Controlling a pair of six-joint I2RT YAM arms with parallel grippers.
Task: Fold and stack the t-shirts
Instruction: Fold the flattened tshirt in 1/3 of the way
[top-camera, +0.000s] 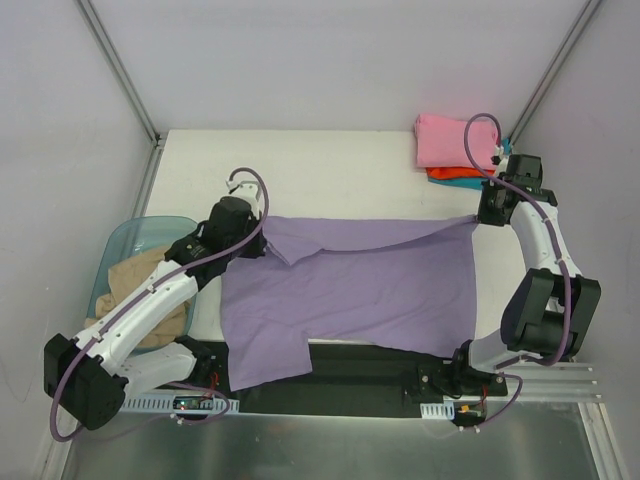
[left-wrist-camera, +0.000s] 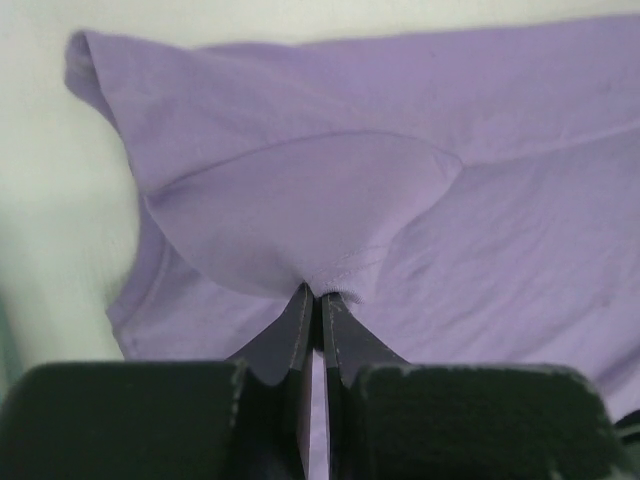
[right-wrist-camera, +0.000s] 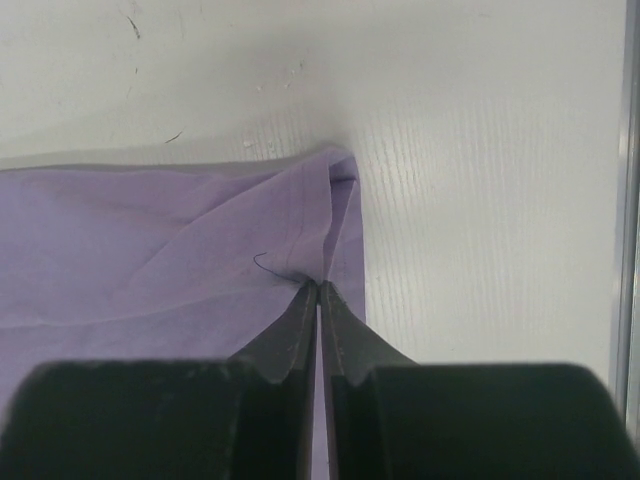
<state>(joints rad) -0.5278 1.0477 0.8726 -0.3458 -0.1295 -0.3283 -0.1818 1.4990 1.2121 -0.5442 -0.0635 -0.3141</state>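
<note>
The lavender t-shirt (top-camera: 350, 290) lay spread across the near table (top-camera: 330, 170); at its left, a tan shirt (top-camera: 135, 275) sat in the pale-blue bin (top-camera: 125, 235); the left gripper (left-wrist-camera: 320, 296) was clamped on a fold of lavender cloth; the right gripper (right-wrist-camera: 318, 288) pinched the far right corner; beyond lay the pink shirt (top-camera: 450, 140), stacked.

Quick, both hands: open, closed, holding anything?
Left hand: closed on the lavender t-shirt.
Right hand: closed on a corner of the same shirt.
</note>
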